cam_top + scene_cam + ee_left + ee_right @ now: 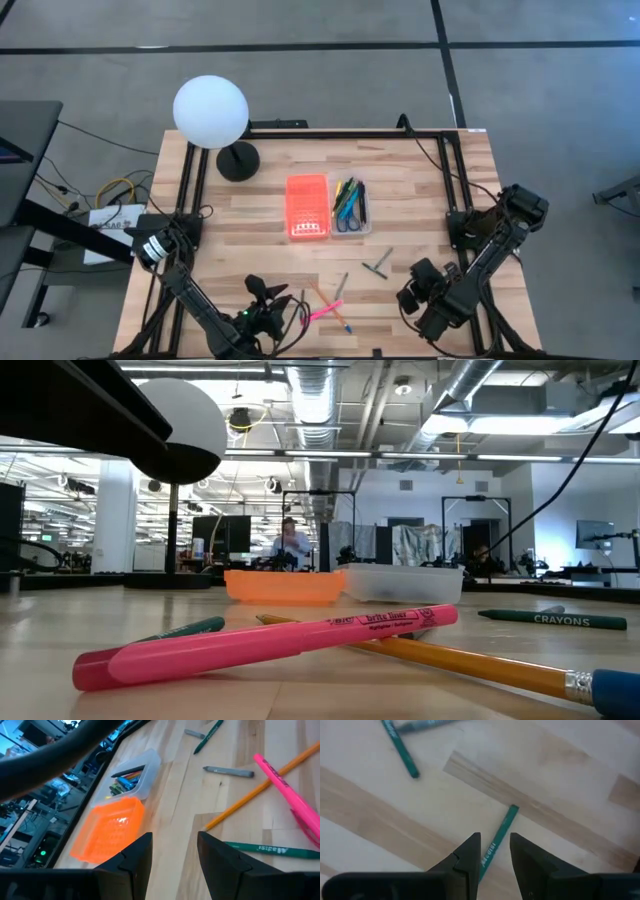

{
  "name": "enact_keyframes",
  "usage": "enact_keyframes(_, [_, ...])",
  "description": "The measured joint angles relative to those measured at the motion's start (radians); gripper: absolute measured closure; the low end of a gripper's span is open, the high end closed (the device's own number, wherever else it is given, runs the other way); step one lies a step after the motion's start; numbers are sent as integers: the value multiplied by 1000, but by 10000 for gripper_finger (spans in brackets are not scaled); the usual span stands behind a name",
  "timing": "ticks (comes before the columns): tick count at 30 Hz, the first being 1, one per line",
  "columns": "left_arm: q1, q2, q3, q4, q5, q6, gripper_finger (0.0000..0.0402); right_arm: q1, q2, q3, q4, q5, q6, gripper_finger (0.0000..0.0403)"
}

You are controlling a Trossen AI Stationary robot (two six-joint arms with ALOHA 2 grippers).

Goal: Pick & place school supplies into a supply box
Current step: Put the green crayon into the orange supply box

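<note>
Green crayon (496, 842) is framed lengthwise between parted fingers of right gripper (494, 851) w/ nothing gripped, near table's front edge, well apart from supply box (350, 206) at centre; left gripper (174, 854) is likewise held open, empty.

Pale smooth wooden table (420, 190), translucent plastic box (308, 207)

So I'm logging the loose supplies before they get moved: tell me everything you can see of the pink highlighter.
The pink highlighter is a slim, glossy plastic marker with dark red print along its barrel. It lies flat on the wooden table near the front edge, crossed over a yellow pencil and resting on it. A green crayon lies close by. No claw holds it; the left claw hovers open nearby.
</note>
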State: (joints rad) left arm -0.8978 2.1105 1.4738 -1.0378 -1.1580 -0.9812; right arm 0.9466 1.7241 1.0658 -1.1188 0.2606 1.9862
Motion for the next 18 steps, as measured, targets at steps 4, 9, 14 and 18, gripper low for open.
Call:
enact_keyframes(4, [6,0,0,0,-11,16,251,1,0,-32,24,-11,25,306])
enact_keyframes(9, [19,0,0,0,-26,32,251,0,0,-88,88,-11,41,303])
enact_keyframes(14, [30,1,0,0,-26,36,251,-7,0,-141,160,-14,65,301])
enact_keyframes(18, [33,1,0,0,-26,38,251,-7,0,-163,193,-35,76,301])
